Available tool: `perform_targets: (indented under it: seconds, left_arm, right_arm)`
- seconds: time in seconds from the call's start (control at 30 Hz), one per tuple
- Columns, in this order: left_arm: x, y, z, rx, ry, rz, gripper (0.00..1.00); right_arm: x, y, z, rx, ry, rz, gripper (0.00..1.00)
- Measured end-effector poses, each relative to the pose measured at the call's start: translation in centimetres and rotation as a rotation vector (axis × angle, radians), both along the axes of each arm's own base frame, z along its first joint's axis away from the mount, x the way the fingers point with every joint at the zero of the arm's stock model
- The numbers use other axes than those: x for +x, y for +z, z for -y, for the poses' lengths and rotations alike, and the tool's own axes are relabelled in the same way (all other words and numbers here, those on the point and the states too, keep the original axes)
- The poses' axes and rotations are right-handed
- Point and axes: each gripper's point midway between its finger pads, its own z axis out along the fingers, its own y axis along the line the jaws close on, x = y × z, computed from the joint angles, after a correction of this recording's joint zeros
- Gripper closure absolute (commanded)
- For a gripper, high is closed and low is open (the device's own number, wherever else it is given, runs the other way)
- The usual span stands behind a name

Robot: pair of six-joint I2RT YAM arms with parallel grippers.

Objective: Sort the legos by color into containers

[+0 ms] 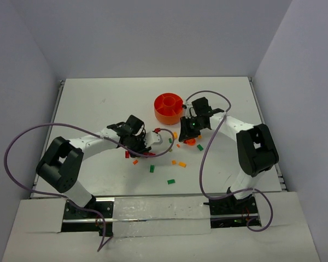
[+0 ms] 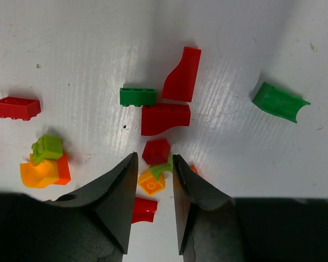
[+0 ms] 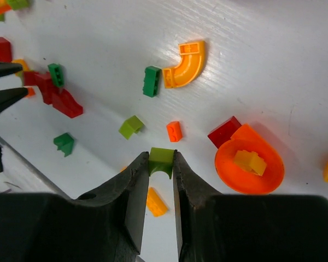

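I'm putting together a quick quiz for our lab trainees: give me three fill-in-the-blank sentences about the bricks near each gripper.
1. The arched brick pinched in the right gripper is light ___.
2. A ___ block lies on the rounded orange plate.
3. The small cube just ahead of the left gripper is ___.
Missing words: green; yellow; red.
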Motion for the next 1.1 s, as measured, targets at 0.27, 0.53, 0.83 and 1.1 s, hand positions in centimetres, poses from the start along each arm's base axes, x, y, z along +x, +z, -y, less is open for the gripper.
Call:
perform_targets:
  seconds: [0.27,0.53,0.83,1.1]
  left_arm:
    - [0.4,1.1,-0.3,-0.039,0.099,-0.01,0.49]
    - [3.5,5.7,-2.4,-0.178,0.419,0.056,0.5]
    - [5.2,5.6,-3.8,-0.228,0.692,0.051,0.54]
    - [5.8,3.4,-3.7,-0.228,0.775,-0.005,0.61]
  right_arm:
    - [-1.2,-1.2,0.2,-0.05,0.028,-0.011,0.43]
    - [-1.2,-0.1,0.2,-0.049,0.027,0.023,0.38]
    - [0.1,3.5,-0.4,-0.01,0.025,0.113,0.38]
    - [0.5,3.9,0.0,-0.007,0.011,0.116,0.38]
